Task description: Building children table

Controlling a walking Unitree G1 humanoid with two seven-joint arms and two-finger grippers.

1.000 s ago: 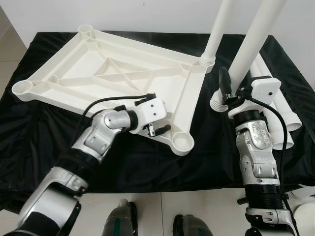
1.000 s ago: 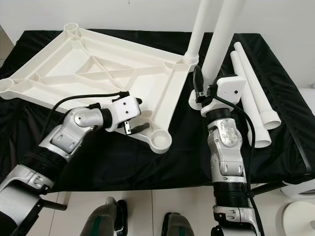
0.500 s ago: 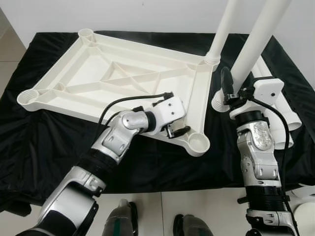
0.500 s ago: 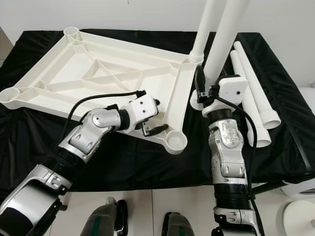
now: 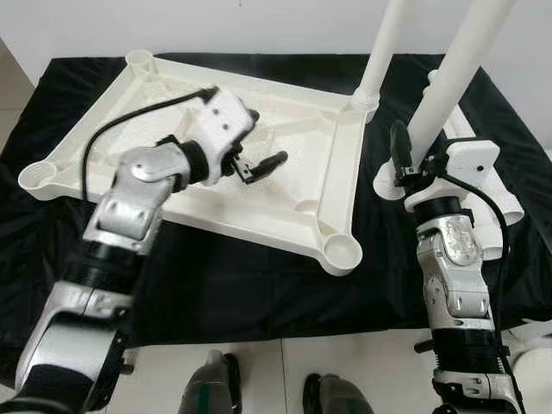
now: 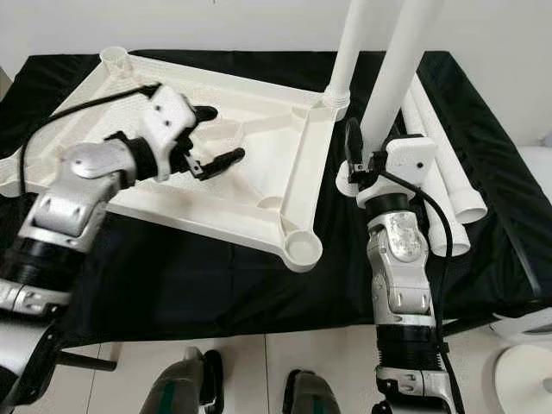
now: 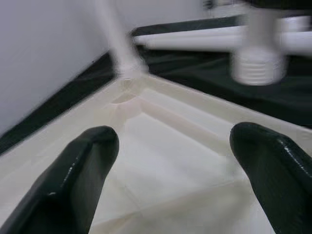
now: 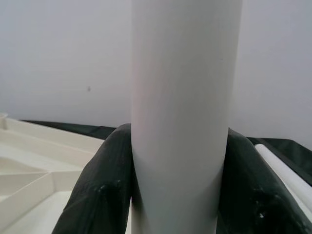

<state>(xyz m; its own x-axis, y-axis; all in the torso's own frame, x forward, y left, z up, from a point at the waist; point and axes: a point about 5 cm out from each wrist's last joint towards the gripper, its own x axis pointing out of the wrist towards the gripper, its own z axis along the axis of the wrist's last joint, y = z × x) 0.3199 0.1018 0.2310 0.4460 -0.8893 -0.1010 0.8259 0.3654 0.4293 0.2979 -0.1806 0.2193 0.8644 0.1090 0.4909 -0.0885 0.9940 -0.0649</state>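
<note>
A white ribbed tabletop (image 5: 129,183) lies upside down on the black-covered table, with round leg sockets at its corners. One white leg (image 5: 379,52) stands upright in the far right socket. My right gripper (image 5: 407,155) is shut on a second white leg (image 5: 457,60), held upright just right of the tabletop, its threaded end (image 5: 385,179) near the cloth. In the right wrist view both fingers (image 8: 102,190) hug that leg (image 8: 183,112). My left gripper (image 5: 257,157) hovers open over the middle of the tabletop, nothing between its fingers (image 7: 78,180).
Two more white legs (image 6: 448,185) lie on the black cloth (image 5: 224,285) at the right, behind my right arm. The near right socket (image 5: 343,253) stands empty close to the table's front edge. A white wall runs behind the table.
My left gripper let go of the tabletop's near edge and rose up and back, now open over its middle. The tabletop turned slightly. The right gripper still holds its leg.
</note>
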